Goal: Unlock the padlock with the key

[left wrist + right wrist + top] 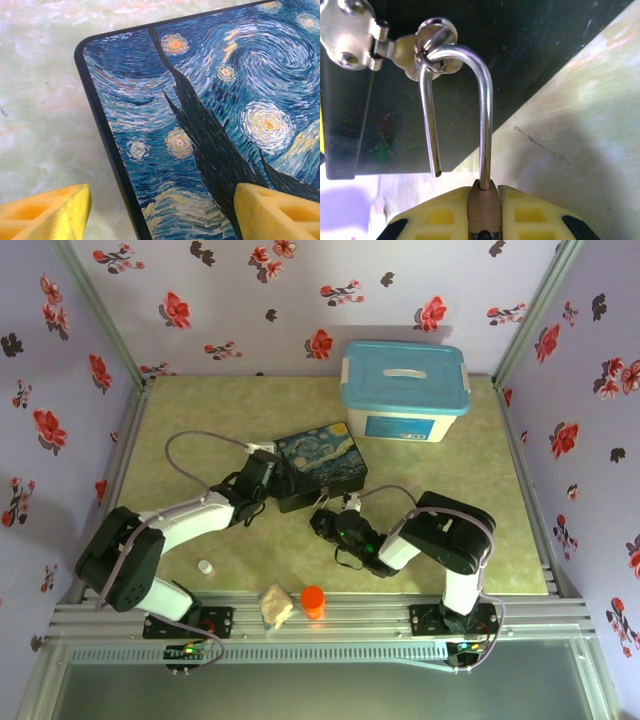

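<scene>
Padlock [483, 202] sits clamped in right tool [483, 220]; left tool [161, 215] spread apart over tin [215, 100].

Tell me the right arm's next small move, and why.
Probably swing the padlock so its shackle draws back out of the clasp ring. The shackle's short leg hangs free of the body, so it looks unlocked, but it is hooked through the ring, and the right gripper is shut on the body.

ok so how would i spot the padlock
Find the starry-night tin mid-table. On its dark side wall the padlock hooks through the silver clasp, pinched in the right claw. It's the small brass body with a U-shaped shackle, one leg free.
</scene>
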